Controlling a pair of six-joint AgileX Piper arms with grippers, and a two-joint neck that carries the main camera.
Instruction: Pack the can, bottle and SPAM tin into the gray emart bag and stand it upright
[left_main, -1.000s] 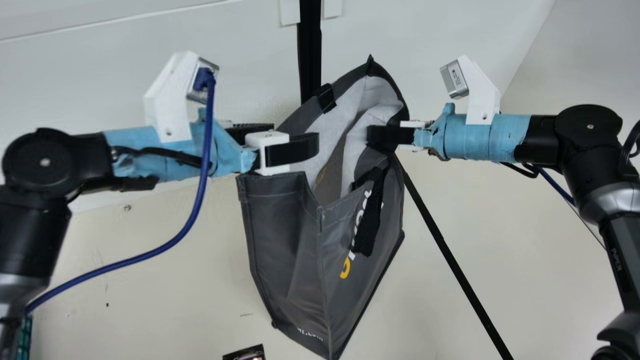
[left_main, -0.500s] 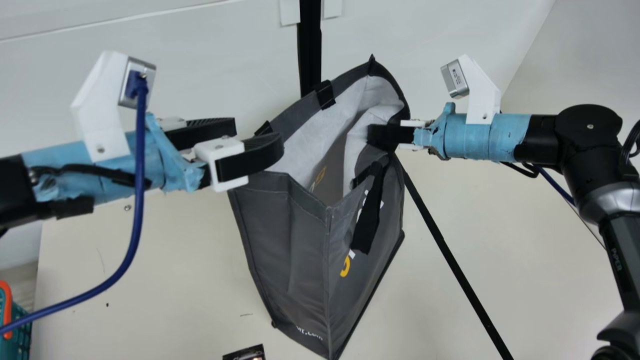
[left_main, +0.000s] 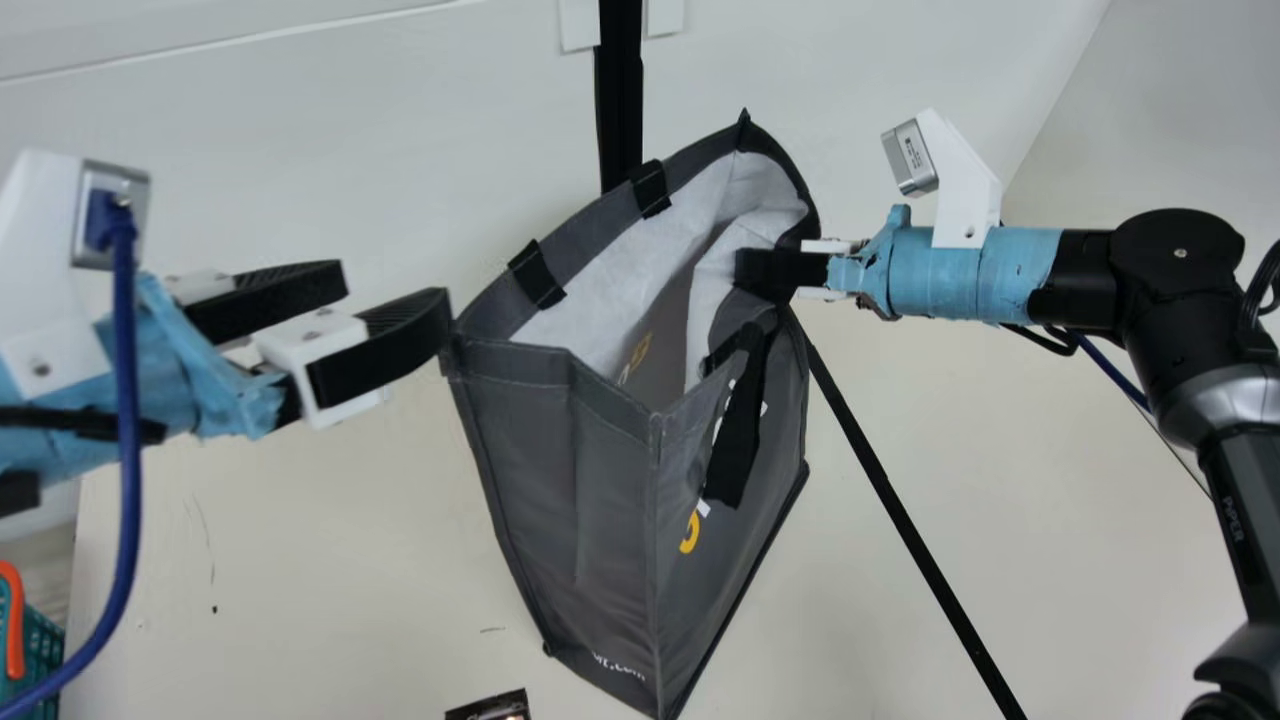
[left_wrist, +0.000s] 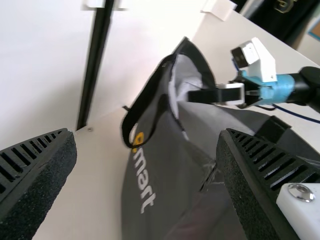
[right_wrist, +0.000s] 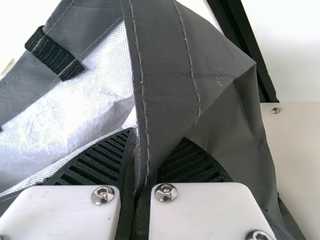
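In the main view, my left gripper (left_main: 395, 288) stands open just left of the gray bag's rim, holding nothing. My right gripper (left_main: 752, 270) is shut on the rim at the bag's right end. The gray emart bag (left_main: 610, 470) stands with its mouth spread and pale lining showing; the rim is creased at the right gripper. From the left wrist, my left gripper (left_wrist: 146, 137) has its fingers wide apart, the bag (left_wrist: 165, 175) beyond them. In the right wrist view, my right gripper (right_wrist: 156, 142) pinches the folded edge of the bag (right_wrist: 165, 65).
A small dark printed object (left_main: 490, 706) lies at the main view's bottom edge, cut off. A teal basket (left_main: 40, 640) with an orange handle is at the lower left. Behind the bag, a black upright strip (left_main: 620, 100) runs along the white wall.
My left gripper has moved left, out from the bag's mouth and clear of the rim. The bag's left side has spread outward, widening its opening. The right arm has kept still.
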